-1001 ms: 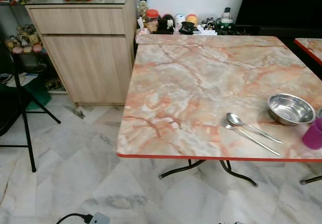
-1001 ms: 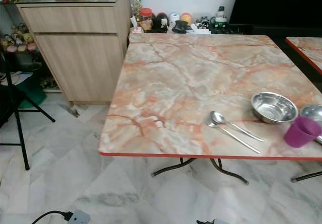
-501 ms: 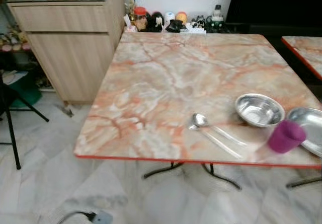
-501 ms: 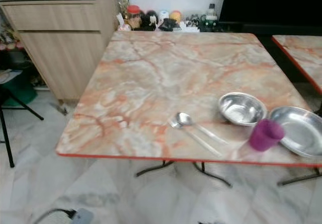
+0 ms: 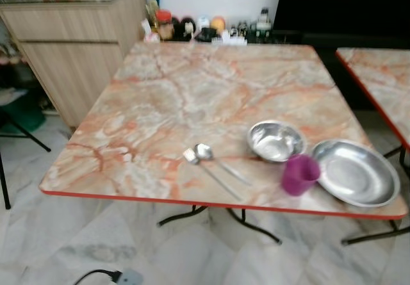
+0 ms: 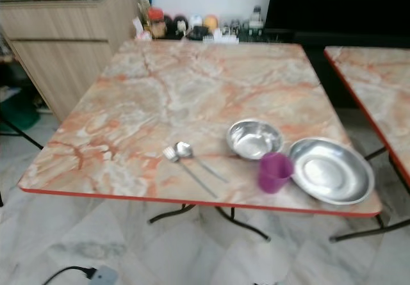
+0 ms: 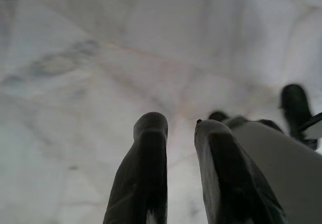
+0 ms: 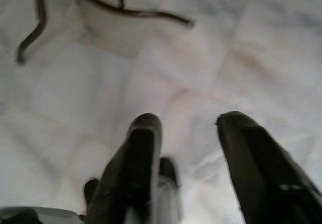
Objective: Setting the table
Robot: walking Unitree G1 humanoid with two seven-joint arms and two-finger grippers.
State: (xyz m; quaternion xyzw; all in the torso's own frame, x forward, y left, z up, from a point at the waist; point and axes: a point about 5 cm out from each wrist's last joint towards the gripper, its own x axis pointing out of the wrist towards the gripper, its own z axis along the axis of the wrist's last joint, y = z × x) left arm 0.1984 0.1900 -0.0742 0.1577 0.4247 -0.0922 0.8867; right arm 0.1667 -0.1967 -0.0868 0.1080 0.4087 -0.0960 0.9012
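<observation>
Approach step, nothing picked up yet. Bowl (image 5: 275, 141), purple cup (image 5: 299, 174), plate (image 5: 355, 172) and spoons (image 5: 211, 163) bunched lower right on the tabletop (image 5: 186, 99). Left tool (image 7: 181, 133) and right tool (image 8: 188, 133) both apart, empty, over floor. Next up, probably: step closer, raise an arm.

**Tableware grouped near the front right edge of the surface**

A steel bowl (image 5: 275, 140) is set upright beside a wide steel plate (image 5: 355, 171). A purple cup (image 5: 299, 174) stands just before them. A spoon (image 5: 219, 162) and what may be a fork (image 5: 210, 173), somewhat blurred, lie side by side, left of the bowl.
</observation>
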